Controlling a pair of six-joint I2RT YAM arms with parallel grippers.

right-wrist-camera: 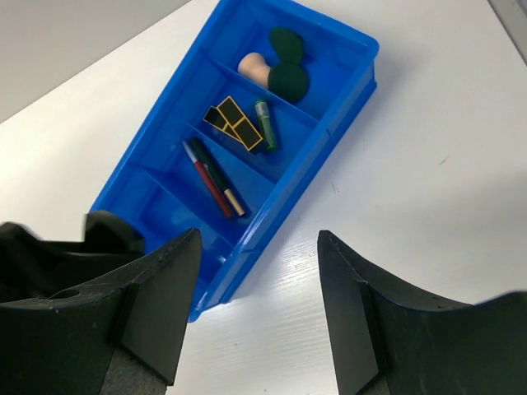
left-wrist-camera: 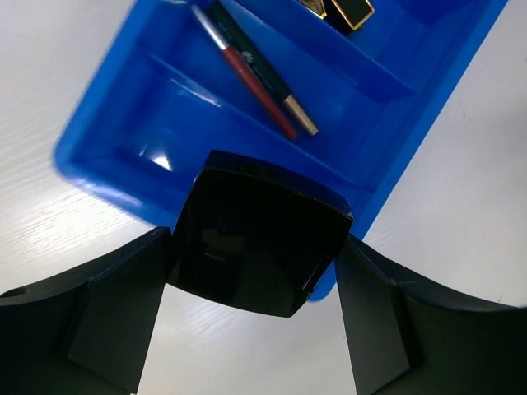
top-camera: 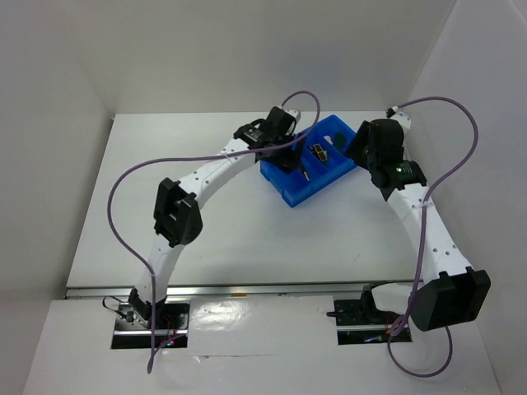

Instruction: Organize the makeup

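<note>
My left gripper (left-wrist-camera: 254,257) is shut on the black square compact (left-wrist-camera: 259,222) and holds it over the near end compartment of the blue tray (left-wrist-camera: 99,156). Two thin pencils (left-wrist-camera: 259,78) lie in the neighbouring compartment. In the right wrist view the tray (right-wrist-camera: 350,49) also holds the gold-black lipsticks (right-wrist-camera: 233,123), a green tube (right-wrist-camera: 265,123), a beige sponge (right-wrist-camera: 253,67) and two dark green round pieces (right-wrist-camera: 288,81). My right gripper (right-wrist-camera: 259,247) is open and empty over bare table beside the tray's long side. No glitter strip is in view.
The tray (top-camera: 296,193) sits at the back middle of the white table, between the left gripper (top-camera: 284,146) and the right gripper (top-camera: 368,152). White walls close in the table on three sides. Purple cables loop above both arms.
</note>
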